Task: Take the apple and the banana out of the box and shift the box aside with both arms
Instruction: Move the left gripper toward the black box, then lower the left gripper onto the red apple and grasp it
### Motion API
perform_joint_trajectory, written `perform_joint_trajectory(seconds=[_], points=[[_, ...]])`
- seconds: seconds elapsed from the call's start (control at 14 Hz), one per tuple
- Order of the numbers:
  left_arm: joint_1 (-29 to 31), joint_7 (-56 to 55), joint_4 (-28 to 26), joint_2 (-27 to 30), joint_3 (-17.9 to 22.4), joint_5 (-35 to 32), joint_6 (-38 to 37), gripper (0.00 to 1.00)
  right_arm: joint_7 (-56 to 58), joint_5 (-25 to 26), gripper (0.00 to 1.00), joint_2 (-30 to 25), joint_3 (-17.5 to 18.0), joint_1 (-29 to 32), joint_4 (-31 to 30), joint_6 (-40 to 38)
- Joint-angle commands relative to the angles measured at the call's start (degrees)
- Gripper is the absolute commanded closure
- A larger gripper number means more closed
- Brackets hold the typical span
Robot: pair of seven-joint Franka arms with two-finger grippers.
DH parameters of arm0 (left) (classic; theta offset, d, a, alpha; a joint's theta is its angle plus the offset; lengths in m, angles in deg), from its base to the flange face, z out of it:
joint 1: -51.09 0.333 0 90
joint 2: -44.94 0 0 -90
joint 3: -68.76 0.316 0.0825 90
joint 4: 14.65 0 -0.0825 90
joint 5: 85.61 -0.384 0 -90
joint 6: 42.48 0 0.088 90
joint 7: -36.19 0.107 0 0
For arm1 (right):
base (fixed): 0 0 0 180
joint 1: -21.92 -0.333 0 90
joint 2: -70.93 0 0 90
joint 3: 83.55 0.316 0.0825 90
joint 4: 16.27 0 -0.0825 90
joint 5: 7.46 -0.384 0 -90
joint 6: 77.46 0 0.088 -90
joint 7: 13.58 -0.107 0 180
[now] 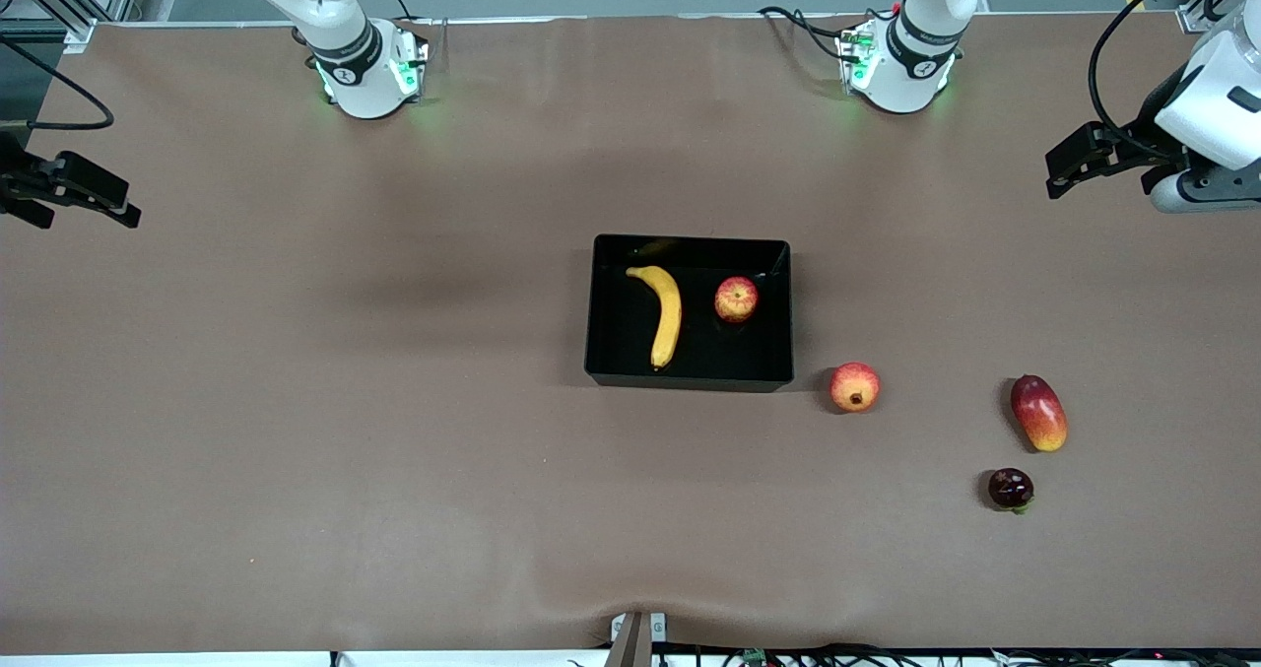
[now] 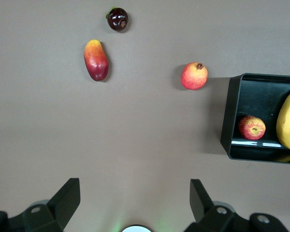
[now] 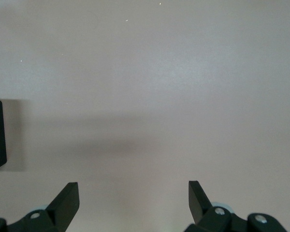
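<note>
**Banana and apple in the tray, both arms drawn back**

Front view: the black tray [image 1: 690, 379] sits mid-tabletop [image 1: 296, 401]. In it lie the banana [image 1: 666, 314], toward the right arm's end, and the apple [image 1: 736, 300] beside it, apart from each other. Just outside the tray's corner, nearer the camera, rests a round red-orange fruit [image 1: 854, 387]; a mango [image 1: 1038, 412] and a small dark fruit [image 1: 1011, 489] lie toward the left arm's end. The left gripper [image 1: 1069, 169] hangs over that end of the tabletop, the right gripper [image 1: 108, 204] over the other end; both wait, holding nothing.

Left wrist view: the left gripper's [image 2: 134, 193] jaws are spread wide over bare tabletop; the tray, apple, banana and three loose fruits show.

Right wrist view: the right gripper's [image 3: 133, 193] jaws are likewise spread, empty; only a tray edge shows.
</note>
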Motion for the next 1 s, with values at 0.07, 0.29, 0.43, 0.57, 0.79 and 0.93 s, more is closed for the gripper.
perform_joint_trajectory(seconds=[0.07, 0.29, 0.43, 0.57, 0.79, 0.93], points=[[-0.13, -0.17, 1.39, -1.31, -0.32, 0.56, -0.55, 0.00, 0.23, -0.04, 0.00, -0.26, 0.35, 0.58, -0.18, -0.22], [-2.84, -2.44, 1.48, -3.33, -1.11, 1.00, -0.20, 0.00, 0.23, -0.04, 0.00, -0.26, 0.35, 0.58, -0.18, -0.22], [-6.26, -8.05, 1.39, -5.18, -1.20, 0.91, 0.41, 0.00, 0.23, -0.04, 0.00, -0.26, 0.35, 0.58, -0.18, -0.22], [-9.95, -14.37, 1.04, -7.81, -1.29, 0.91, 2.26, 0.00, 0.23, -0.04, 0.00, -0.26, 0.35, 0.58, -0.18, -0.22], [-15.93, -24.48, 0.42, -12.55, -1.47, 0.83, 5.86, 0.00, 0.23, -0.04, 0.00, -0.26, 0.35, 0.58, -0.18, -0.22], [-19.97, -30.98, 0.07, -15.80, -1.47, 0.39, 8.75, 0.00, 0.23, -0.04, 0.00, -0.26, 0.35, 0.58, -0.18, -0.22]])
